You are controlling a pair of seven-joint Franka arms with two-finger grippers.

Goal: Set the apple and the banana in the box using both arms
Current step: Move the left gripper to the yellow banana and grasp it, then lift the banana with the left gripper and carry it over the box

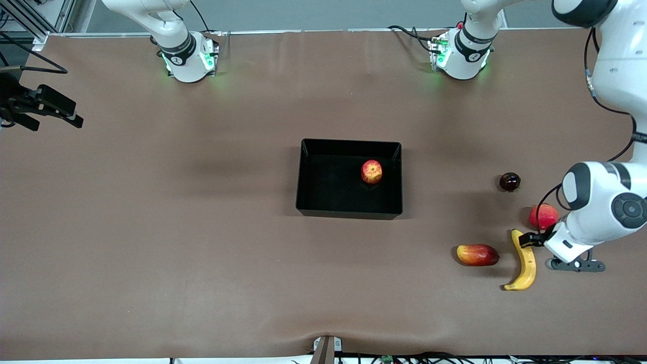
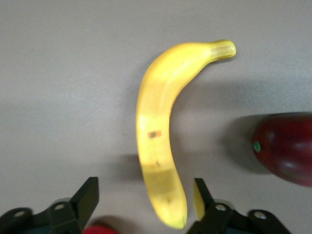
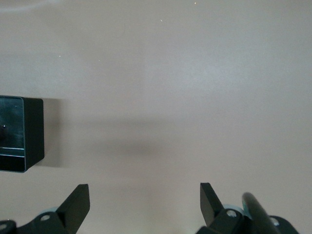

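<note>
The apple [image 1: 371,172] lies inside the black box [image 1: 349,208] at the table's middle. The yellow banana [image 1: 524,263] lies on the table toward the left arm's end, nearer the front camera than the box. My left gripper [image 1: 529,239] is open and low over the banana's end that is farther from the camera. In the left wrist view the banana [image 2: 156,126] runs between my left gripper's [image 2: 145,187] two fingers. My right gripper [image 1: 76,115] is open and empty, held over the right arm's end of the table; it also shows in the right wrist view [image 3: 145,195], with a corner of the box [image 3: 22,134].
A pinkish-red round fruit [image 1: 543,216] sits right beside the left gripper. An elongated red-yellow fruit [image 1: 477,254] lies beside the banana and shows in the left wrist view [image 2: 287,146]. A small dark fruit [image 1: 509,181] lies farther from the camera.
</note>
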